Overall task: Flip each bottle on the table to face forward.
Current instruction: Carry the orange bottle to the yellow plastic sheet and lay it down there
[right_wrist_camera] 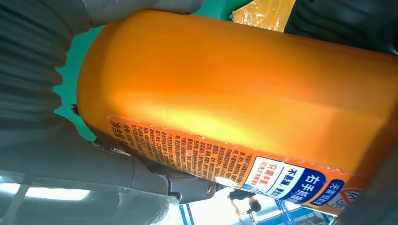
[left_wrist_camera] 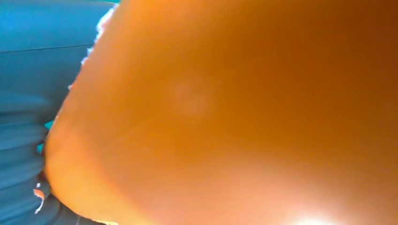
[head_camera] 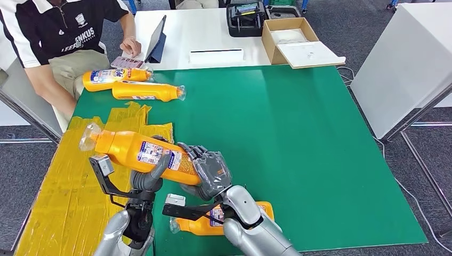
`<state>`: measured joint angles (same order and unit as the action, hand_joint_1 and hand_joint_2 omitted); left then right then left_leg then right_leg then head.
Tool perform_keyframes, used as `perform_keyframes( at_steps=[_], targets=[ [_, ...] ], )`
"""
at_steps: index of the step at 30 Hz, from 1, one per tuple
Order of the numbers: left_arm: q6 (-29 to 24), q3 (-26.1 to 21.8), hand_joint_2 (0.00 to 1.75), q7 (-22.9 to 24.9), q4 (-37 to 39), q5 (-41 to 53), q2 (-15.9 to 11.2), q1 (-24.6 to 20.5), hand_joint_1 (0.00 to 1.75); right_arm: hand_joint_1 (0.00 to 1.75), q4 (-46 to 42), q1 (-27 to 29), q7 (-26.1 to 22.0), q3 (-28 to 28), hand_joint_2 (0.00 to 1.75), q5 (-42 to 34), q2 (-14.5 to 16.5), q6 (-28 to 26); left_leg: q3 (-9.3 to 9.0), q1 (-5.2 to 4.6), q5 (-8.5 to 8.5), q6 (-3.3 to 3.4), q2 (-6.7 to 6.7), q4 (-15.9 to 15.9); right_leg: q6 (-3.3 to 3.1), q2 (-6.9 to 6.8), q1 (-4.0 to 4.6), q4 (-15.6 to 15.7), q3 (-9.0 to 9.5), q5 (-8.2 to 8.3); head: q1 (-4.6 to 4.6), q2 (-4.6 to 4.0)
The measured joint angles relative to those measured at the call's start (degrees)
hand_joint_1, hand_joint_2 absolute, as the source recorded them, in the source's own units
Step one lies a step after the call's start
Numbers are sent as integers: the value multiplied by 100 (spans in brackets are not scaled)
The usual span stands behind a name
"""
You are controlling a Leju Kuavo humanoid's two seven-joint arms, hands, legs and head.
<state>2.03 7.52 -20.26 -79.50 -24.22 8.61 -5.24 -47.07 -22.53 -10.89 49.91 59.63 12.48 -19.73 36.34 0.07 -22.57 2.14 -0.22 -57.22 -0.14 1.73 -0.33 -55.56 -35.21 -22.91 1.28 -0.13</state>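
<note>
Both hands [head_camera: 154,178] [head_camera: 210,173] grip bottle [head_camera: 141,152]; left wrist view perhaps its blurred orange.

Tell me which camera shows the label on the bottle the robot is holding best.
The right wrist view: the held bottle has its label close enough to read. The head view shows that label small, between both hands. The left wrist view shows plain orange plastic.

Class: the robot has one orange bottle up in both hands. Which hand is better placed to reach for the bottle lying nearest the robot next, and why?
The right hand, probably. The nearest bottle lies on the green mat directly under the right forearm, while the left hand sits further over toward the yellow tape. Both hands grip the held bottle, which must be set down first.
</note>
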Motion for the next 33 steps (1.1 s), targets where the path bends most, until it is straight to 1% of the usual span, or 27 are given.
perform_keyframes(
  at_steps=[12,13,16,17,20,23,29,33],
  targets=[
    [9,1,175,-3,-38,14,0,12,175,175,-68,56,2,-38,175,-13,-7,-46,0,0,0,0,0,0,0,0,0,0,0,0,0,0],
    [12,2,175,-8,-38,14,0,12,175,136,-81,76,4,-50,175,-14,-9,-67,0,0,0,0,0,0,0,0,0,0,0,0,0,0],
    [19,10,175,-36,-46,9,1,11,175,5,-181,183,9,-104,175,-25,-26,-144,0,0,0,0,-1,0,0,0,0,0,0,0,-1,0],
    [13,8,175,-46,-61,3,0,8,175,0,-245,243,1,-117,175,-28,-44,-171,0,0,0,0,-1,0,0,-1,0,0,0,0,0,0],
    [-37,-34,175,-83,-137,-9,-12,-25,175,0,-560,548,-66,-144,175,-90,-164,-240,4,0,-1,0,-6,1,0,-6,0,0,1,-1,-1,0],
    [-150,-155,175,-193,-197,54,-25,-102,175,0,-1193,960,-145,-177,175,-291,-382,-243,11,0,-2,0,-10,1,0,-9,0,0,0,-1,-1,0],
    [-300,-368,175,-351,-278,303,-105,-179,175,0,-3259,1806,-262,-556,175,-745,-1004,-127,13,-1,-4,0,-18,1,1,-16,-1,0,0,-2,-2,0],
    [-600,-450,175,-524,-279,668,-152,-182,175,0,-4519,2443,-448,-880,175,-832,-1390,-178,15,-2,-9,4,-18,1,2,-16,-3,1,1,-2,-1,0]
  ],
)
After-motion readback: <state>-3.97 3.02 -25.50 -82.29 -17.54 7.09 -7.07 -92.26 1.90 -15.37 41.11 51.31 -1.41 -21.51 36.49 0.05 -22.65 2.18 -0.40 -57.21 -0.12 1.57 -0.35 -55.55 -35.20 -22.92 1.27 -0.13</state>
